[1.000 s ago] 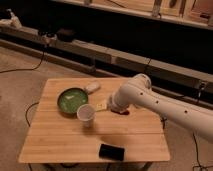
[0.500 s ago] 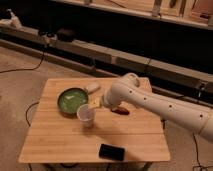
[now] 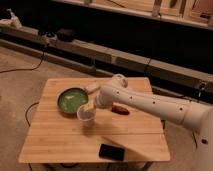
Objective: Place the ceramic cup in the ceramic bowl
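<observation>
- Camera view: my gripper [image 3: 90, 107] sits at the upper right rim of the cup [image 3: 86, 118], jaws spread wide. Can't tell whether the fingers touch the cup.
- My arm [image 3: 145, 102] comes in from the right edge, white, bent over the middle of the table [image 3: 60, 142].
- Cup is white, upright, standing on the table, just beside the bowl [image 3: 69, 102] on its lower right side. It's not inside the bowl.
- Bowl is green inside with a darker rim, left of table centre, nothing in it.
- Whitish oval thing [image 3: 92, 87] lies just past the bowl's upper right edge, near the far side of the table.
- Reddish-brown object [image 3: 120, 109] lies on the table under my forearm, right of the cup and apart from it.
- Flat black slab [image 3: 111, 151] lies near the front edge, well apart from cup and bowl.
</observation>
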Tool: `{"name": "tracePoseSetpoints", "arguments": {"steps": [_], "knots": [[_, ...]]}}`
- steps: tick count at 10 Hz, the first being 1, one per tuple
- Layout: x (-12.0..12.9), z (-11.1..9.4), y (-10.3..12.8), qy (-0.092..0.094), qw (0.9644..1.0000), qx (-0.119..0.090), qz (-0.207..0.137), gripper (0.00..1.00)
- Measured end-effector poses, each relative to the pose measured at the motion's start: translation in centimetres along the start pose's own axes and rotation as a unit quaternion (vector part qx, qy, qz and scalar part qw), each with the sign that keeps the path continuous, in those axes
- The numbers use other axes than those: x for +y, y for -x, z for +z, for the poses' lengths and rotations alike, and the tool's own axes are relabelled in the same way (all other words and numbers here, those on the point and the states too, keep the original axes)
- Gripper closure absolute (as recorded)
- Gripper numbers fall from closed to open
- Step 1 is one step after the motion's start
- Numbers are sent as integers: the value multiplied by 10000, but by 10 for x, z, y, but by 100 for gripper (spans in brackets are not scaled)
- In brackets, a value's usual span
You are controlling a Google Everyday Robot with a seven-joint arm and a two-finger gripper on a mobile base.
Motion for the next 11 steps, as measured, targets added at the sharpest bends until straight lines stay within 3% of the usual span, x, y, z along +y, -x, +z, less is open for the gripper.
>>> {"name": "tracePoseSetpoints", "arguments": {"steps": [1, 3, 6, 8, 9, 11], "knots": [[-1, 7, 5, 52, 9999, -89, -43, 23], [-5, 20, 10, 129, 9996, -246, -73, 44], [-8, 11, 3, 64, 9997, -213, 70, 72], [-8, -9, -2, -110, 9995, -84, 273, 92], [-7, -26, -5, -290, 9986, 21, 450, 98], [-2, -69, -10, -632, 9947, 295, 752, 100]]}}
